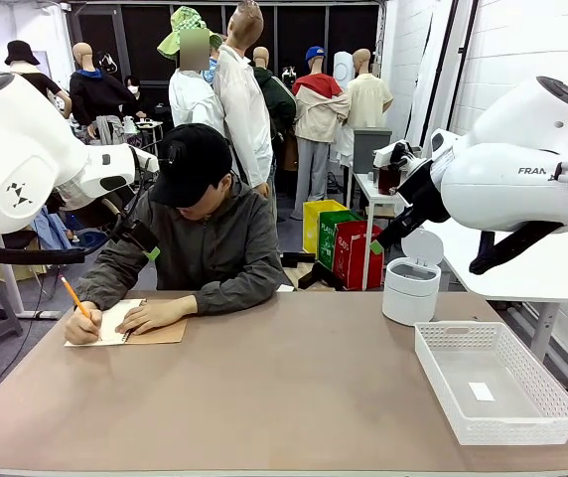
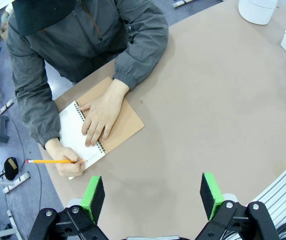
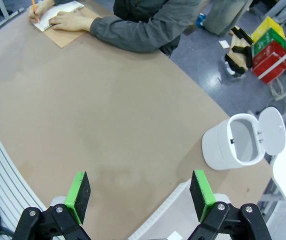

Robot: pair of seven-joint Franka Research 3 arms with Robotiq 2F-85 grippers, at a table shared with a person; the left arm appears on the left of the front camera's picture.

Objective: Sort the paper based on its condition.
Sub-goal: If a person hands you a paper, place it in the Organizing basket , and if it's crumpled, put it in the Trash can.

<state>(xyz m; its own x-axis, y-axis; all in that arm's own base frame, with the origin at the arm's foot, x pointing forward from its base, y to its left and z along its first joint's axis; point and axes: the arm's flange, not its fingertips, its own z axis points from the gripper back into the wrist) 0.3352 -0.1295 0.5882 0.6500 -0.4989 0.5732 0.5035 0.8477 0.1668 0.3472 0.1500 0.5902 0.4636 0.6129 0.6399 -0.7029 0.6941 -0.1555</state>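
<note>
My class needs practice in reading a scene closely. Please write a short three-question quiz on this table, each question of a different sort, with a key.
1. True or false: the left gripper grips the notebook.
2. What does the person's hand write with? A) an orange pencil B) a marker C) a brush
3. Fill in: the lid of the white bin stands ___.
Key: 1 false, its jaws are open and empty; 2 A; 3 open.
</note>
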